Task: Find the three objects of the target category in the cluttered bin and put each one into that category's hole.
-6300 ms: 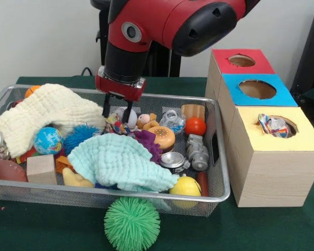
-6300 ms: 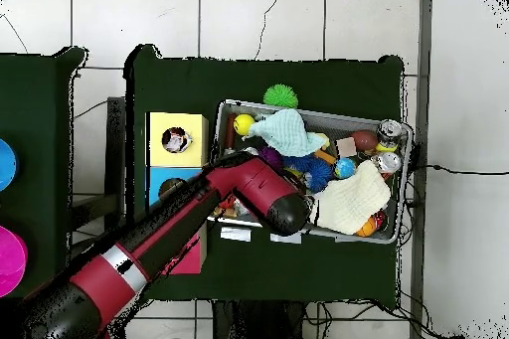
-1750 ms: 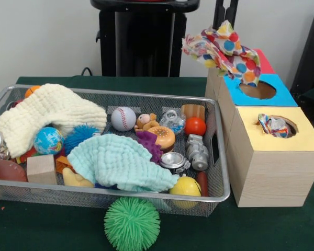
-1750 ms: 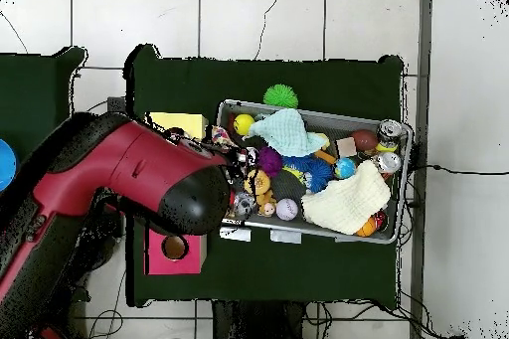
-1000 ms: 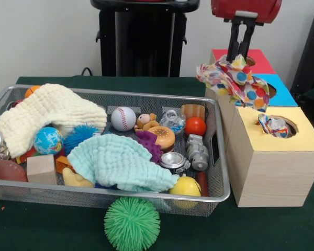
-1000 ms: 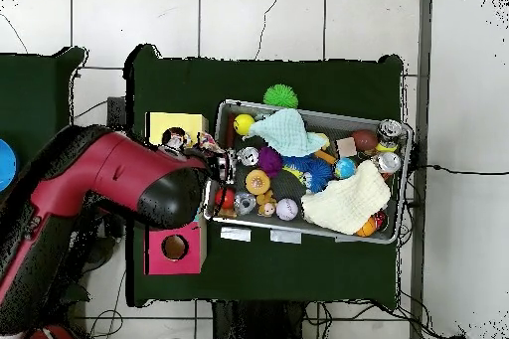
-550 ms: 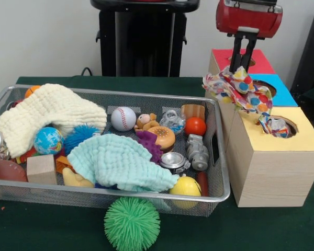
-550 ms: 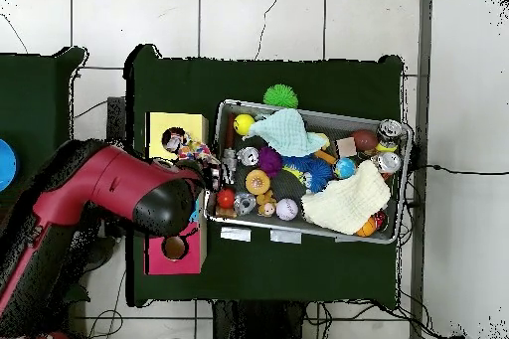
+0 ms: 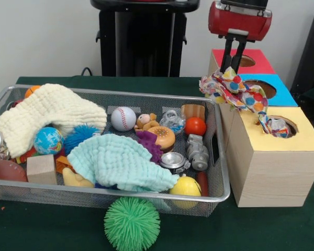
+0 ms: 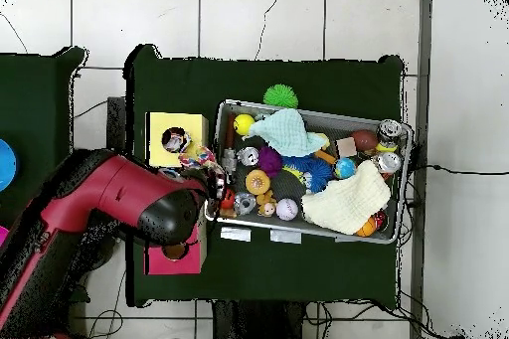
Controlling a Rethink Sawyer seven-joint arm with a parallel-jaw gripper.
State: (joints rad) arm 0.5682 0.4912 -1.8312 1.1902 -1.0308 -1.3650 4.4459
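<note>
My gripper (image 9: 232, 68) is shut on a white wad printed with red, blue and yellow patches (image 9: 236, 88). It holds the wad above the boxes, between the blue-surround opening and the wire mesh bin (image 9: 220, 157). The wad's tail trails toward the yellow-surround hole (image 9: 280, 126) on the pale wood-grain box. A second printed wad (image 9: 273, 125) sits in that hole. In the overhead view the red arm hides the gripper; the held wad (image 10: 198, 156) shows beside the yellow box (image 10: 159, 126). No other printed wad shows in the bin's clutter.
The bin holds a cream cloth (image 9: 47, 112), a mint cloth (image 9: 118, 162), a baseball (image 9: 123, 118) and several toys. A green spiky ball (image 9: 132, 224) lies outside the bin's near rim. The blue-surround opening (image 9: 261, 88) and red-surround opening (image 9: 246, 61) lie behind the yellow box.
The gripper has drawn back toward the robot's side with the wad in it. The wad's tail now reaches the yellow box's far edge. In the overhead view the arm has uncovered the yellow box.
</note>
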